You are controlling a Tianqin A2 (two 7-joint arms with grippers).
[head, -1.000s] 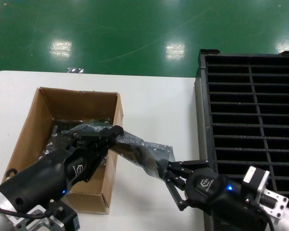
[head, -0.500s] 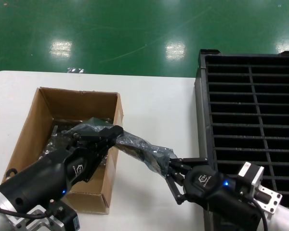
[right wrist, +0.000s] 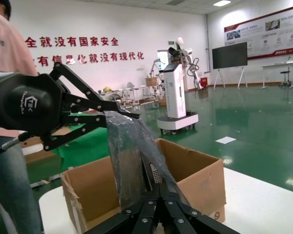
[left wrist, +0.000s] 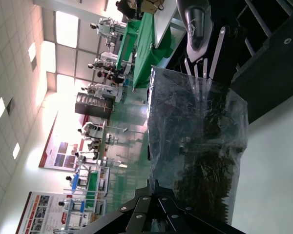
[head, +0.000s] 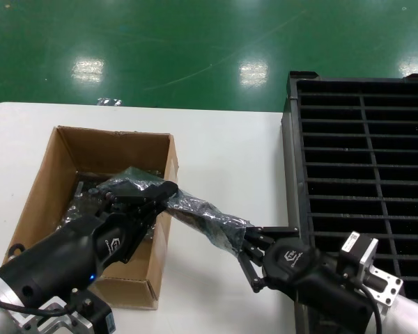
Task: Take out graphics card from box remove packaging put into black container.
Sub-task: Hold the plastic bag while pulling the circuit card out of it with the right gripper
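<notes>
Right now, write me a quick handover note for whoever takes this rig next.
Left claw: shut on one end of the bagged graphics card, above the box wall.
Right claw: shut on the other end, over the table.
Card hangs between both arms, out of the box, still inside the packaging.
Black container sits to the robot's right.
Done: card lifted out.
Left: strip the bag, slot the card into the container.

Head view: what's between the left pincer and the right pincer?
The bagged graphics card, stretched between the left pincer and right pincer, each shut on one end, above the white table.
</notes>
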